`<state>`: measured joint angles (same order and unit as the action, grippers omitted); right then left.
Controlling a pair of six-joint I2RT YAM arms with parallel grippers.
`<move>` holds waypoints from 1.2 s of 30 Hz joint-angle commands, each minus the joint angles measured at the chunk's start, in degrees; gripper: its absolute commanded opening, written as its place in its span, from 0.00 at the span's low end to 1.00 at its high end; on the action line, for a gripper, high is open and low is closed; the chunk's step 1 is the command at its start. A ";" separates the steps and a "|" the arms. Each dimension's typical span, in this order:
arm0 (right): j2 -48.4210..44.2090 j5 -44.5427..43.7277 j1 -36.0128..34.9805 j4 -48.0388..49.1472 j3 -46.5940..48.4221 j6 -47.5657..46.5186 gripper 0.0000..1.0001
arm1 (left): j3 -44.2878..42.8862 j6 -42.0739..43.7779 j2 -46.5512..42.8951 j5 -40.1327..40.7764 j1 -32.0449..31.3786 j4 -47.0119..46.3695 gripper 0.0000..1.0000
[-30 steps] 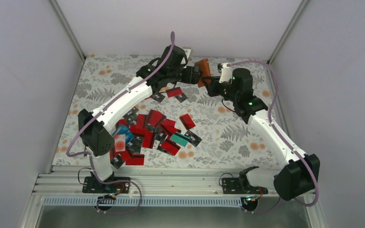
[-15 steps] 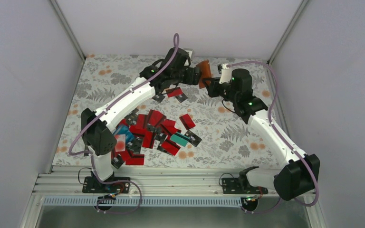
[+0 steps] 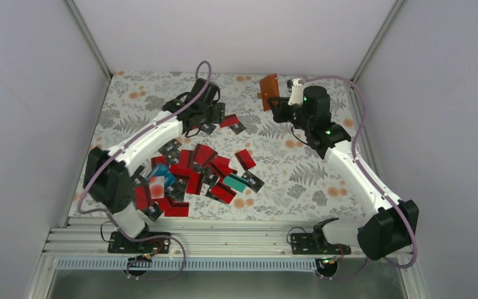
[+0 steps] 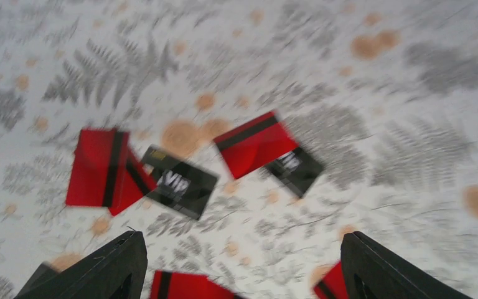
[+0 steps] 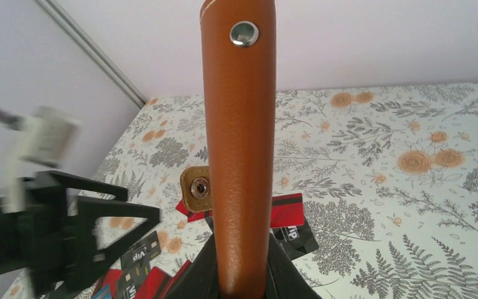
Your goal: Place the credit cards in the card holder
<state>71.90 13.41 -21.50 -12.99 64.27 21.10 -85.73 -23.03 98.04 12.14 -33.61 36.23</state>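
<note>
The holder is up off the bench, at the far end right of centre, well apart from the cards. Its lower edge is pinched between the right fingers, which are drawn narrow around it. In the right wrist view the holder stands upright and edge-on, rising straight from between the fingers, one on each side. A metal stud sits near its top, and a small tab with a snap sticks out on its left. From this edge-on angle it looks folded shut, though that is hard to tell.

Most of the cards lie in a loose overlapping heap at the front of the bench, left of centre, mainly red and black, with one teal card at the right edge.

A few more lie apart beyond the heap, and the left fingers hover over these. They are spread wide with nothing between them. The left wrist view is blurred; it shows a red card overlapping a black one, and a black card beside two red ones, all flat on the bench beyond the finger tips.
</note>
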 commanded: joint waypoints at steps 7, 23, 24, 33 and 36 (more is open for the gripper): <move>3.48 2.28 -0.48 -0.12 4.37 1.08 0.04 | 4.49 0.05 -11.62 -24.58 -0.39 -18.22 0.80; 3.29 5.50 -0.47 1.02 2.79 0.14 0.04 | -6.75 -4.34 -0.81 -29.35 -3.37 -18.20 0.70; 3.41 5.39 -0.48 1.04 2.80 0.02 0.04 | -7.15 -4.36 -0.49 -29.18 -3.56 -18.07 0.69; 3.29 5.47 -0.50 1.22 2.79 -0.21 0.04 | -8.64 -4.41 1.50 -24.74 -4.06 -15.71 0.48; 3.13 5.48 -0.49 1.30 2.70 -0.25 0.04 | -9.10 -4.36 2.34 -24.06 -4.04 -15.31 0.47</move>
<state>75.37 18.46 -21.47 -13.76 66.52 21.41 -93.17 -27.53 98.98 -13.89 -37.52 19.44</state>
